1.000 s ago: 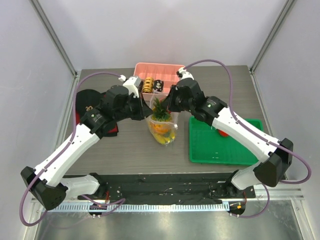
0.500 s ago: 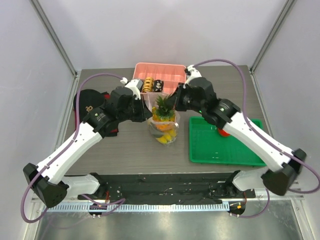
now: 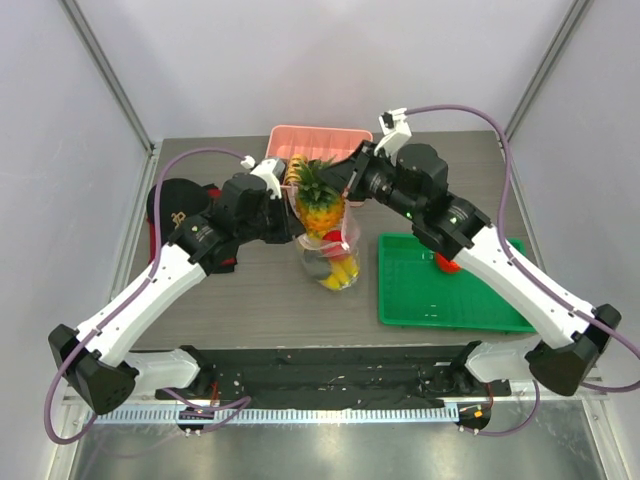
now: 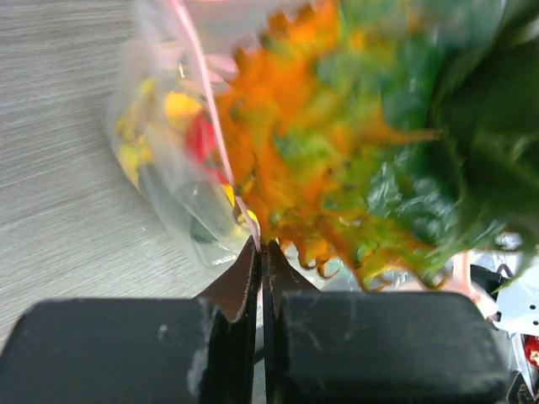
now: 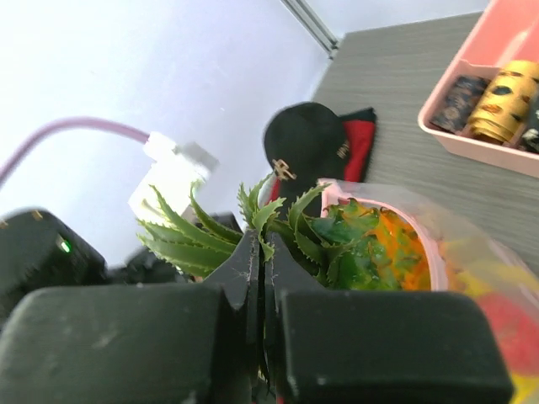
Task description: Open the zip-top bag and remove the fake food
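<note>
Pineapple (image 3: 319, 208) higher than before, still partly in zip-top bag (image 3: 312, 262); right gripper (image 5: 259, 246) pinches crown leaves, left gripper (image 4: 259, 249) pinches bag's pink zip edge.

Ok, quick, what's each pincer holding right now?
Left pincer: shut on the zip-top bag, at its rim.
Right pincer: shut on the pineapple, by its crown.

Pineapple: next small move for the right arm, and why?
Probably lift straight up. The right tool is shut on the pineapple's green crown, its orange body sits partly within the zip-top bag's pink rim, and the left tool pinches that rim, which should anchor the bag.
</note>
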Available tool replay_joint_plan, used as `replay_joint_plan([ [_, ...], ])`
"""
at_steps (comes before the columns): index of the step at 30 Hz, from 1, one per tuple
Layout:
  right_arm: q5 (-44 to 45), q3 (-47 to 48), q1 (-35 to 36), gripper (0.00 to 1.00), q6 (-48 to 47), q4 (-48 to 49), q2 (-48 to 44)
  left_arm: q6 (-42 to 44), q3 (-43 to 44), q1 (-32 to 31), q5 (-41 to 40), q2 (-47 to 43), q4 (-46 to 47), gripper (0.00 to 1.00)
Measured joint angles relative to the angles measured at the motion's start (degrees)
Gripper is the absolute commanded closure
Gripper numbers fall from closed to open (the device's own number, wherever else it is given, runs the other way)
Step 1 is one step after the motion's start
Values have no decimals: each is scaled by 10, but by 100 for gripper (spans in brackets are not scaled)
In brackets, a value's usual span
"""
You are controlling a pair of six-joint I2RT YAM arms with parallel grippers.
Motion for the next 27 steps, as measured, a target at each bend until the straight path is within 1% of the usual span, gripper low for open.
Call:
replay_joint_plan([
  [2,-7,24,-4,99,17,6,18,0,0,0,0,0,1,100],
  [5,-13,41,-18,98,37,9,18,0,0,0,-3,0,2,100],
  [10,-24,60,-68,99,59,-8,-17,-1,5,0,-15,0,11,100],
  [13,-52,65,-97,98,103,-20,-38,-1,10,0,-16,0,19,100],
  [15,-77,65,-105,99,135,-14,-41,-1,20,0,-16,0,21,100],
  [21,-188,55,-115,98,254,103,-2,2,43,0,-40,1,18,100],
  [25,-263,59,-113,98,301,165,43,3,63,0,-52,8,5,100],
  [27,-292,65,-111,99,310,174,60,3,72,0,-57,15,0,100],
])
